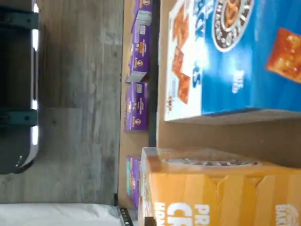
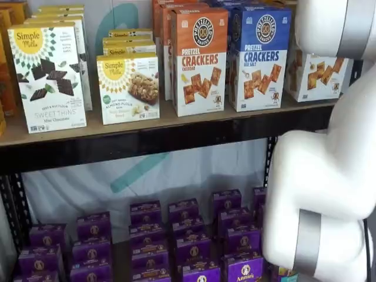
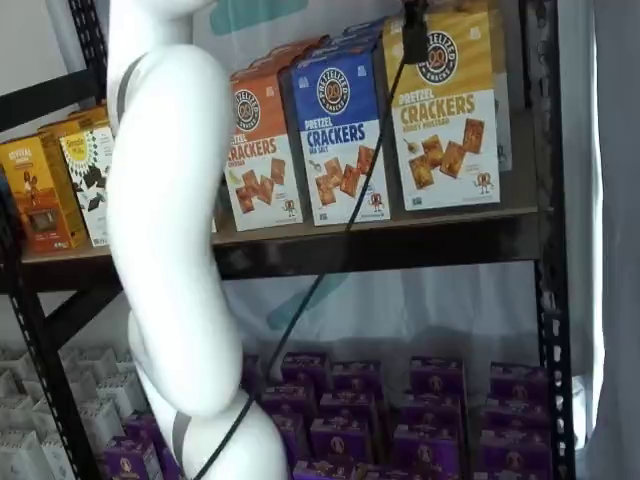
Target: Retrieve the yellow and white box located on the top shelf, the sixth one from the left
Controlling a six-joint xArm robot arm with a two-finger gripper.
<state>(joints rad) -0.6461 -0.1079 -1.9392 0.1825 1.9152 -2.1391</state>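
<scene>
— How far along are you?

— I am reaching up to the top shelf (image 3: 400, 240) and my gripper (image 3: 415, 25) is hanging at the top corner of the yellow and white box (image 3: 445, 120). So the approach is looking done. The lifting out is not.

— Are you holding it?

— My fingers are about half open. In a shelf view only a black finger and its cable are showing, lying over the box's top edge, so I am judging that I am at that edge (the contact itself is hidden). The wrist view is looking at the box's golden printed face (image 1: 211, 188), which fits.

— And where is the box?

— It is standing upright on the shelf board, in line with its neighbours, just beside the blue box (image 3: 340, 140), with the orange box (image 3: 262, 150) one place further along. It is not looking tipped or pulled forward. What is left for me is drawing it out clear of the shelf and carrying it away.

— How is it looking?

— It is a tall cardboard box, golden-yellow above and white below, showing a round black logo, the word CRACKERS and brown square crackers. In a shelf view my arm is covering most of it (image 2: 317, 73), leaving just the white lower front.
</scene>
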